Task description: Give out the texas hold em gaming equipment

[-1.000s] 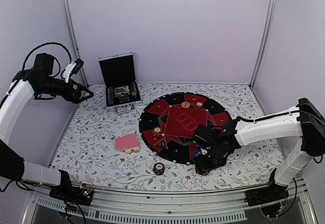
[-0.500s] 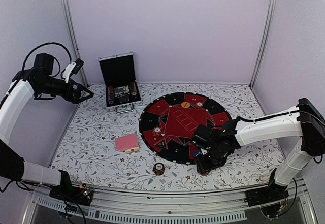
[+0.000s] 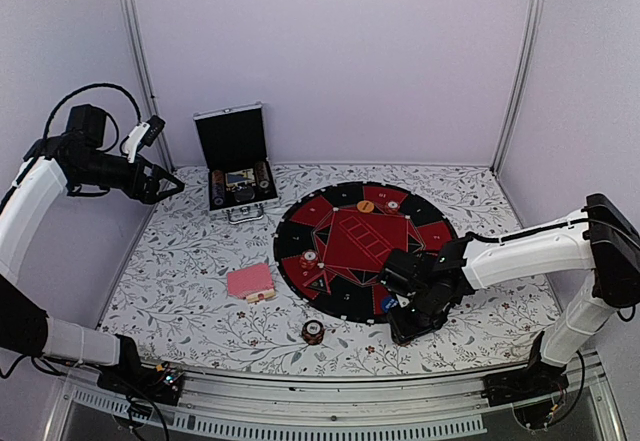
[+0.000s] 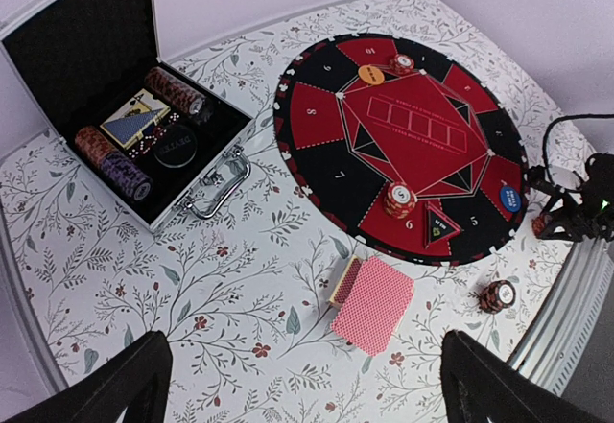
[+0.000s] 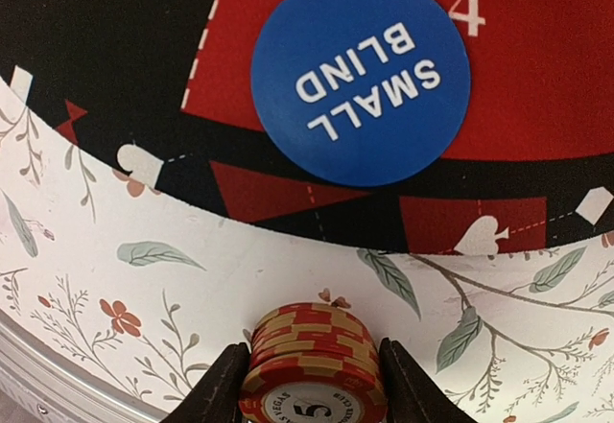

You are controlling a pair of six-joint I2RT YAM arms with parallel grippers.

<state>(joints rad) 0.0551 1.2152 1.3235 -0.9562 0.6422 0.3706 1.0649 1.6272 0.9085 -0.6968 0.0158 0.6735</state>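
Observation:
A stack of red-and-cream poker chips (image 5: 312, 361) stands on the floral cloth just off the mat's near edge. My right gripper (image 5: 313, 389) is closing on it, with a finger at each side. From above the right gripper (image 3: 405, 323) hides that stack. Another chip stack (image 3: 313, 332) stands alone near the front edge. The pink-backed card deck (image 3: 250, 282) lies left of the mat, one card skewed on top (image 4: 372, 303). Two chip stacks (image 3: 309, 258) (image 3: 392, 204) sit on the mat. My left gripper (image 3: 170, 183) hangs open, high at the left, holding nothing (image 4: 305, 356).
The round black-and-red mat (image 3: 340, 231) fills the middle. A blue SMALL BLIND disc (image 5: 361, 78) lies on its near edge and an orange disc (image 3: 366, 205) on the far side. The open silver-edged case (image 3: 238, 186) of chips stands at the back left.
The right gripper's jaws have narrowed around the chip stack. The left arm has not moved.

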